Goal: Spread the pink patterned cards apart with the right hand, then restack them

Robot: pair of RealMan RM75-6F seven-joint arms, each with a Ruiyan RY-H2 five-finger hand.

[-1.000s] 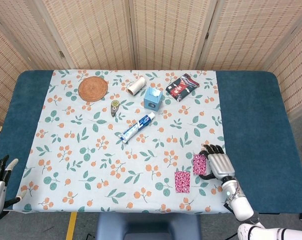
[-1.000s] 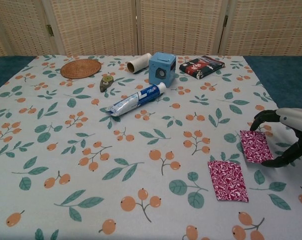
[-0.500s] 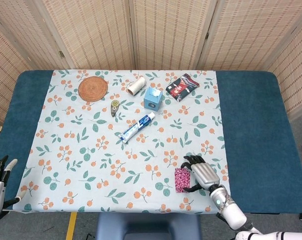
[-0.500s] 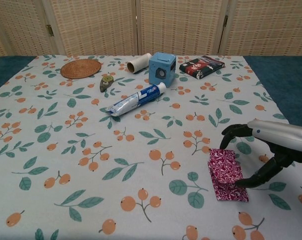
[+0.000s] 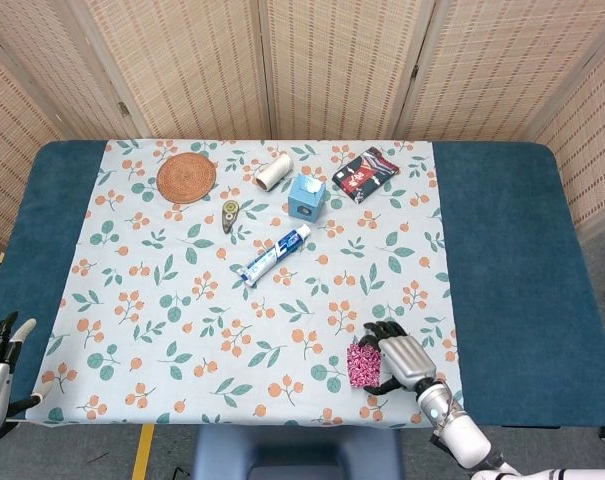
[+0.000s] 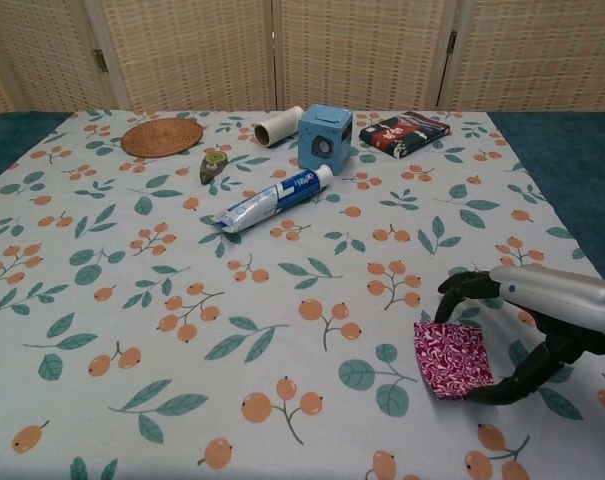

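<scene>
Fingers of the right hand curl down over the pink patterned cards, dark fingertips at the far edge of the stack and the thumb reaching to its near right corner, so the hand holds the cards between fingers and thumb. The cards lie flat as one pile on the floral tablecloth, near the front right of the printed area. From the head view the same right hand sits just right of the cards, its fingers draped onto their right edge, with the forearm running off toward the lower right corner.

Well apart from the cards, toward the middle of the cloth, a toothpaste tube lies at a diagonal. Behind it stands a blue box with a round hole in its front face, and just left of that an empty cardboard tube lies on its side. A small tape dispenser rests between the tube and a round woven coaster at the far left. A dark red-printed packet lies at the far right of this row.

The left hand shows only in the head view, at the lower left off the edge of the blue table, fingers apart and pointing upward, holding nothing.
</scene>
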